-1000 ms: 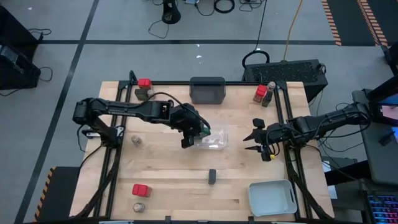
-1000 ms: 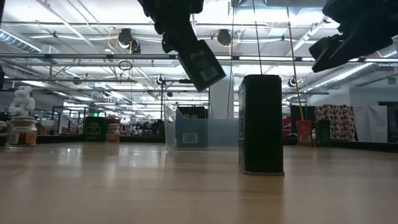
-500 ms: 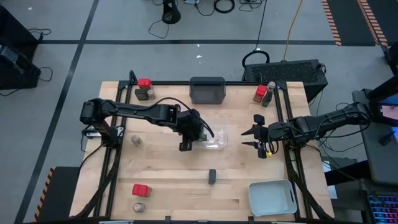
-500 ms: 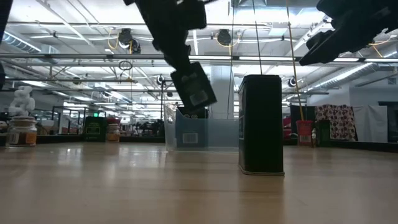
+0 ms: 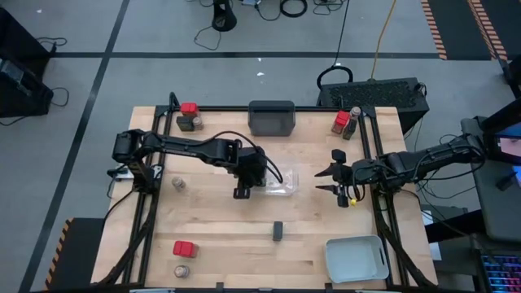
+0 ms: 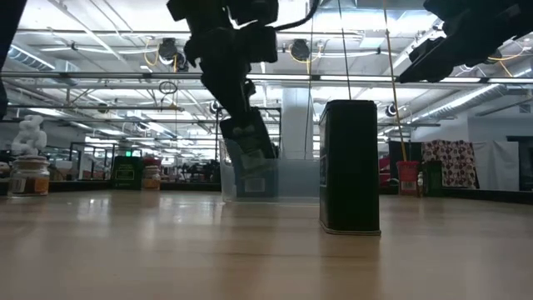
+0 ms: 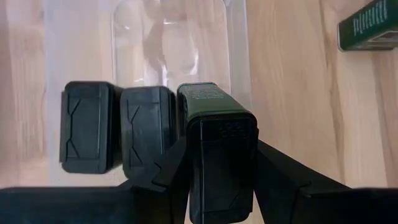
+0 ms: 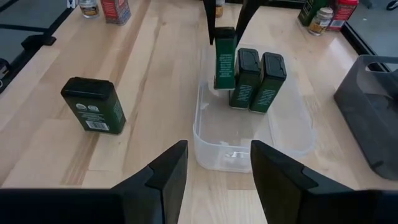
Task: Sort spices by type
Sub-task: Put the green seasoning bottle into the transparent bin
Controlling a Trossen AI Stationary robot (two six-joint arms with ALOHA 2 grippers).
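My left gripper [image 5: 254,177] is over the left end of the clear tray [image 5: 283,182], shut on a black spice box [image 7: 221,149]. That box reaches down inside the tray beside two other black boxes [image 8: 247,78] [image 8: 268,81] that stand on the tray's floor. Whether the held box touches the floor cannot be told. A further black box [image 5: 278,231] stands upright on the table nearer the front edge. My right gripper [image 5: 338,182] hovers open to the right of the tray, with nothing between its fingers. My left gripper pinches the black box's top end [image 8: 225,34] between its two fingers [image 8: 211,18], one on each broad side. The fingers come from above, slanting down. The box hangs nearly upright below them, its lower end [image 8: 222,84] inside the clear tray.
A dark grey tray [image 5: 271,117] sits at the far edge and a pale grey tray [image 5: 356,259] at the front right. Red-topped containers [image 5: 189,108] [image 5: 185,248] [image 5: 341,120] and round jars [image 5: 177,184] [image 5: 182,269] stand near the table's corners and left side.
My left gripper has gone down with the black box, from above the clear tray's rim to inside the tray. The box, tilted at first, now hangs closer to upright next to the two boxes in the tray. The gripper has stayed shut on it.
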